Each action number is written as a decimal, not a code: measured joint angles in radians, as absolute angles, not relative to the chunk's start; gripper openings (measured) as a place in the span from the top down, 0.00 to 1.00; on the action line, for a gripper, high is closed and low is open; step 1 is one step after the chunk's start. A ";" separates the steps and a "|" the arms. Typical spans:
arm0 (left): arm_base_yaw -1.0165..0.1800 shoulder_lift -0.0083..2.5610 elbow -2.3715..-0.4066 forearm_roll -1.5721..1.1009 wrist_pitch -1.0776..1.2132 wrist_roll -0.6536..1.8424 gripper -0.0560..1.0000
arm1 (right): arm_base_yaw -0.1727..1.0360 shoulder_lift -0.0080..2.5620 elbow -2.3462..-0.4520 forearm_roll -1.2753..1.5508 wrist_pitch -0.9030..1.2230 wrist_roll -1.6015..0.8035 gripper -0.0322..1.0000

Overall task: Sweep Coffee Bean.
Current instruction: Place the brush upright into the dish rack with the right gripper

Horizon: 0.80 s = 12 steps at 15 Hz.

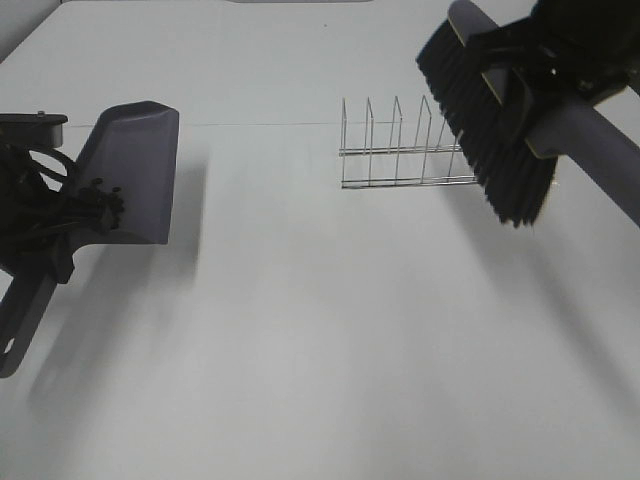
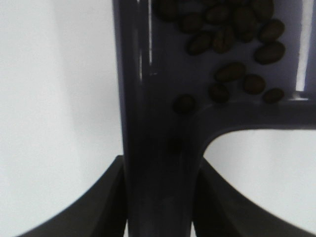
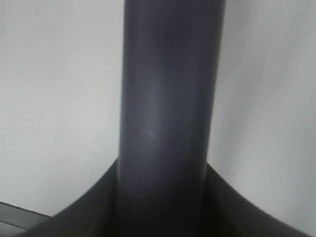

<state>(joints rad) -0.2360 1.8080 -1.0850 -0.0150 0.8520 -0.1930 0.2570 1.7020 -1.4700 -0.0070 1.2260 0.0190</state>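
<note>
Up front, the white table (image 1: 320,380) is bare, with not one loose bean on it that I can see. Moving in on the left side, the left gripper (image 2: 160,197) is clamped tight on the handle of the grey dustpan (image 1: 135,170), its dark fingers (image 2: 98,207) pressed to either side. The pan hangs tilted above the surface, its shadow falling well clear of it. And there's the prize: the coffee beans (image 2: 229,71) sit inside the pan, bunched against the back wall by the handle. I count about fourteen in the wrist view, with more cut off at the edge of the picture.

Further back, mid-table, stands a wire rack (image 1: 400,150). About four upright dividers show before the bristles hide the rest, and nothing is in it.

Farthest right, the brush (image 1: 490,130) is held high, bristles angled down and off the table. The right gripper (image 3: 163,197) is closed firmly round its thick grey handle.

The tally: one dustpan, one brush, one rack, two arms, one cluster of beans.

My read is that the sweeping itself looks finished, with the beans collected. What's left is likely only keeping the pan steady and putting the tools away.
</note>
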 joint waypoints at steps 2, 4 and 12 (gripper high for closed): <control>-0.236 1.808 -1.085 -0.024 0.852 -0.182 0.63 | 0.215 1.680 -1.368 -0.006 1.217 0.044 0.63; -0.236 1.808 -1.085 -0.034 0.852 -0.180 0.63 | 0.184 1.676 -1.275 -0.008 1.179 0.078 0.63; -0.236 1.808 -1.085 -0.076 0.852 -0.174 0.63 | 0.179 1.738 -1.235 -0.016 1.097 0.150 0.63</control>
<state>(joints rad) -0.2360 1.8080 -1.0850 -0.0760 0.8520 -0.1740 0.1790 1.7380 -1.2350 -0.0160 1.0970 0.1500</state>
